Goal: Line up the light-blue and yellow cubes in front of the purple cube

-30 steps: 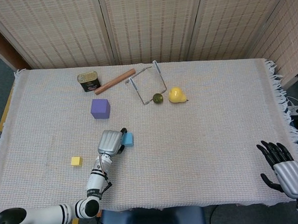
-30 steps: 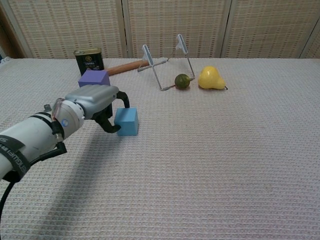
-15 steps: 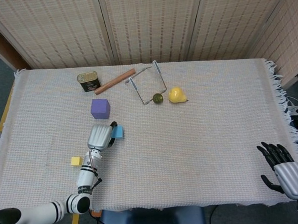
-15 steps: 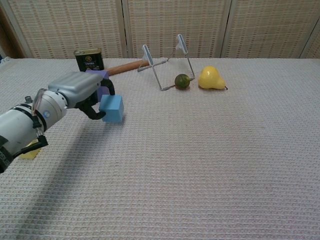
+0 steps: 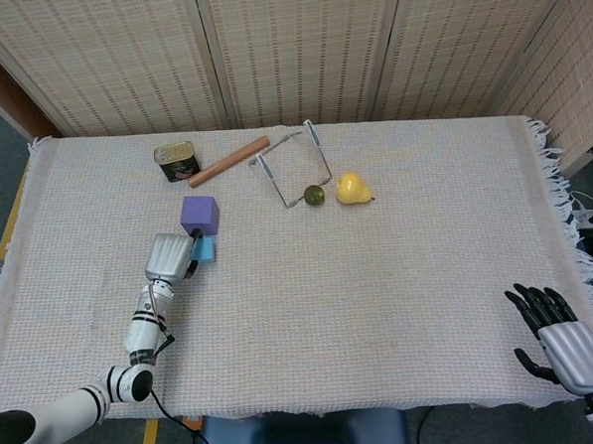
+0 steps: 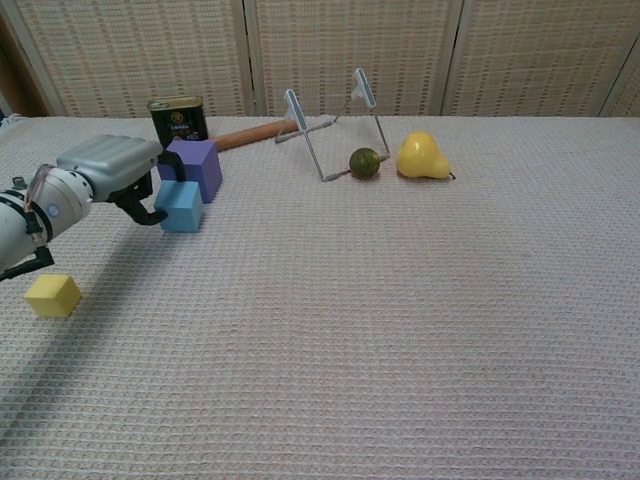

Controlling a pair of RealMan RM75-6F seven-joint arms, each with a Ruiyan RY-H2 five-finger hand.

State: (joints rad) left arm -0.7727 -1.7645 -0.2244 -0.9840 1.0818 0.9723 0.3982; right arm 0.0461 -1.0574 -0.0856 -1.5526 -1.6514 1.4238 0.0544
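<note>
The left hand point(image 6: 105, 165) grips the light-blue cube point(image 6: 181, 206), fingers curled around it, just in front of the purple cube point(image 6: 194, 164). It has carried the cube leftward and farther back over the past second. The right hand point(image 5: 561, 339) rests open, fingers spread (holding nothing). The yellow cube point(image 6: 53, 295) sits apart, nearer the table's point(image 5: 398, 266) front.

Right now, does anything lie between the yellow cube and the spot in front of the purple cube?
Yes, the left hand and forearm do. The yellow cube sits alone on bare cloth; the light-blue cube, held by the left hand, already sits just before the purple cube.
</note>
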